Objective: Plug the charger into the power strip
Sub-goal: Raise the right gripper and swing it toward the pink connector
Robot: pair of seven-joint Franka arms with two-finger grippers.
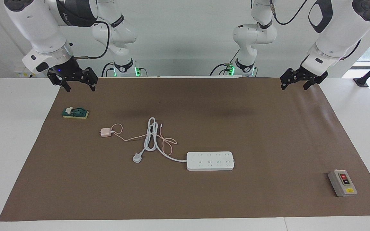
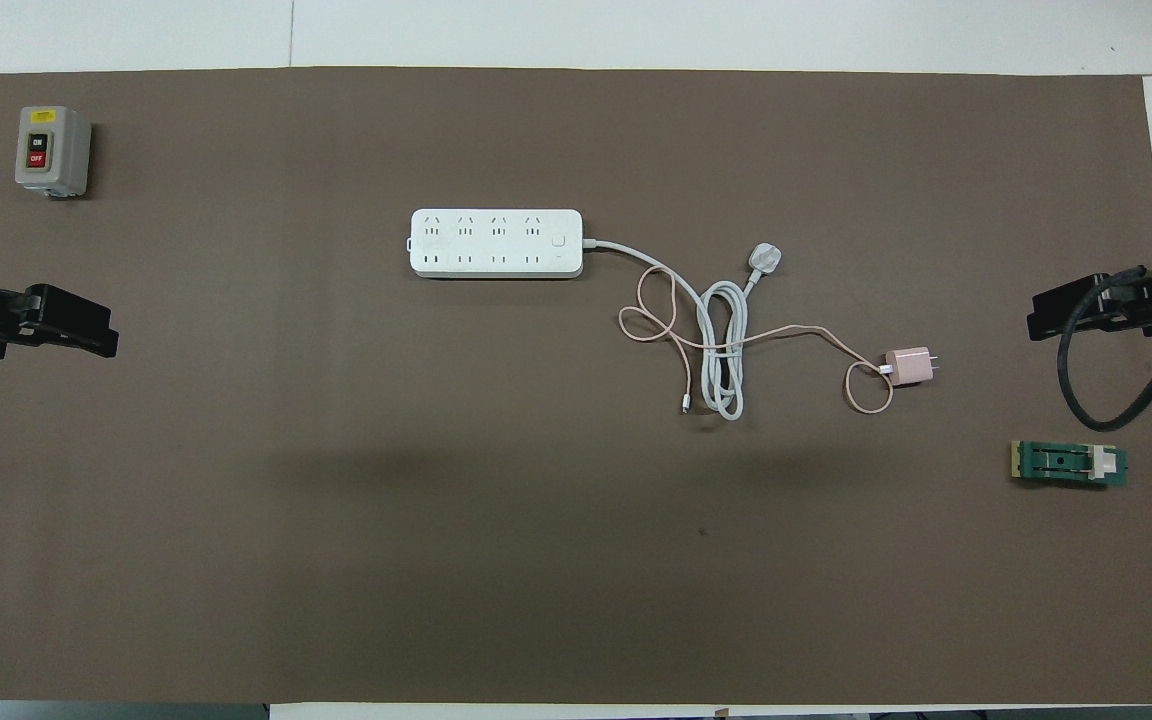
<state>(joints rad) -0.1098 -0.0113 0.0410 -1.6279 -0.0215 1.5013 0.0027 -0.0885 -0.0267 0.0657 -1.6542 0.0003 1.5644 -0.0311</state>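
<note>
from the facing view i see the left pincer (image 1: pixel 303 82) up over the brown mat's (image 1: pixel 268 134) edge at its own arm's end, jaws spread wide and holding nothing. the right pincer (image 1: pixel 77 84) hangs over the mat's corner at the other end, also wide open and empty. the charger (image 1: pixel 105 132) lies on its side on the mat, toward the right arm's end, its thin pink cable (image 1: pixel 140 137) looping off toward the coiled white cord (image 1: pixel 151 136). the power strip (image 1: pixel 210 160) lies flat near the middle, farther from the robots than the charger and well apart from it. the white plug (image 1: pixel 137 158) rests beside the coil.

in the overhead view i pick out the charger (image 2: pixel 908 366) with its prongs pointing toward the right arm's end. the power strip (image 2: pixel 496 243) shows its sockets facing up, all free. a grey switch box (image 2: pixel 52 150) sits at the mat's corner toward the left arm's end, and a green block (image 2: pixel 1069 464) lies toward the right arm's end, nearer the robots than the charger.
</note>
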